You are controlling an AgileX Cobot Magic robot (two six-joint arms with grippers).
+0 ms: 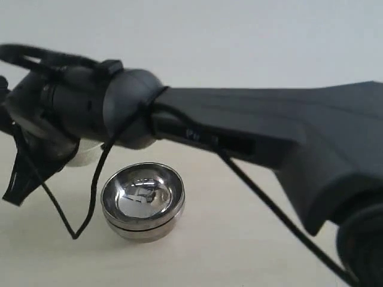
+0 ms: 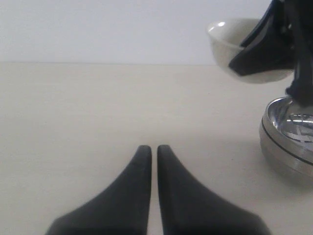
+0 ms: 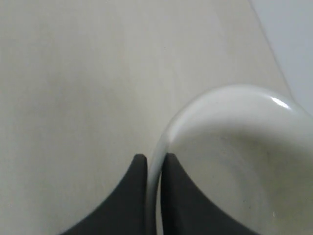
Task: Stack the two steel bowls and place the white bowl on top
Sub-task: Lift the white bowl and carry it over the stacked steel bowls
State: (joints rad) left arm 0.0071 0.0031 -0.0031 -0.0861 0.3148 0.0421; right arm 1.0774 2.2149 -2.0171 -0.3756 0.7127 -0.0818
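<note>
The right gripper (image 3: 153, 159) pinches the thin rim of the small glossy cream-white round bowl (image 3: 234, 166), one dark finger inside the wall and one outside, so the bowl hangs from that single edge. In the left wrist view the white bowl sits higher than the two shiny round steel bowls (image 1: 142, 200), which rest on the pale matte tabletop (image 2: 98, 107) nested one inside the other (a dark seam rings the outside where the two rims meet). In the exterior view the long dark right arm reaches across the frame above the steel pair and hides most of the white bowl, and a thin black cable (image 1: 90, 197) droops from it just beside the stack. The left gripper (image 2: 152, 148) is well above bare table, well apart from the bowls, its fingertips pressed together on nothing
</note>
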